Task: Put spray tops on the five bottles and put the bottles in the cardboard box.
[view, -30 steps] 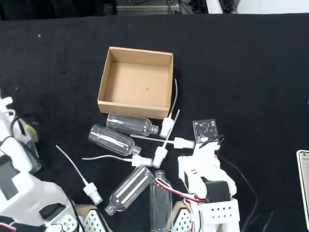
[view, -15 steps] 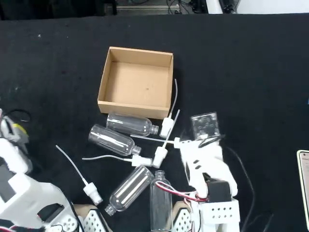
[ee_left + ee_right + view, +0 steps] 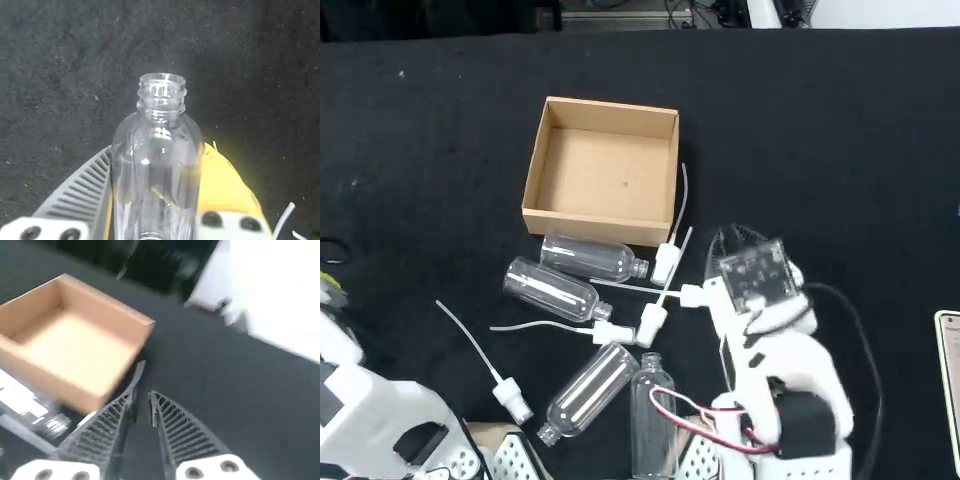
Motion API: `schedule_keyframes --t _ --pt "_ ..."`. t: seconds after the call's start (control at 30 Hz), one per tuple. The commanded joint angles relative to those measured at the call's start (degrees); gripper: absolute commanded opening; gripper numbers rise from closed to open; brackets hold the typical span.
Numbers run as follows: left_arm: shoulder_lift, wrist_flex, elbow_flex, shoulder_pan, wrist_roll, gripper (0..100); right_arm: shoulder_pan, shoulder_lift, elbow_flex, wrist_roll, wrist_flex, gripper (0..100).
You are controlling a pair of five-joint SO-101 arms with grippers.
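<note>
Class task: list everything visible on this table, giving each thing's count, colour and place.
Open cardboard box: one, brown, empty, far from the arms.
Clear plastic bottles: five, uncapped; four lying between box and arms, one in the left pincer.
White spray tops with thin tubes: five, loose among the lying bottles.
Black table cloth: one, under everything.
Left pincer: one, grey and yellow, shut on the held bottle.
Right pincer: one, dark grey, open, empty, by the spray tops.

Capless clear bottle [image 3: 157, 165] gripped in the left claw [image 3: 159, 150], neck outward. Four bottles [image 3: 592, 258], loose spray tops [image 3: 665, 262] and open cardboard box [image 3: 598, 226] lie beside the right claw [image 3: 737, 238].
</note>
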Motion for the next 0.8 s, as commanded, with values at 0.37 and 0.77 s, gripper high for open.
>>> schedule_keyframes --t 0.37,0.77 --pt "-1.58 -0.88 -15.96 -11.74 -5.19 9 -38.51 40.31 -18.77 -17.32 -5.27 2.2" --pt "19.25 3.60 -40.92 -22.37 -5.45 9 -58.73 56.92 -11.91 -29.19 -26.02 5.3"
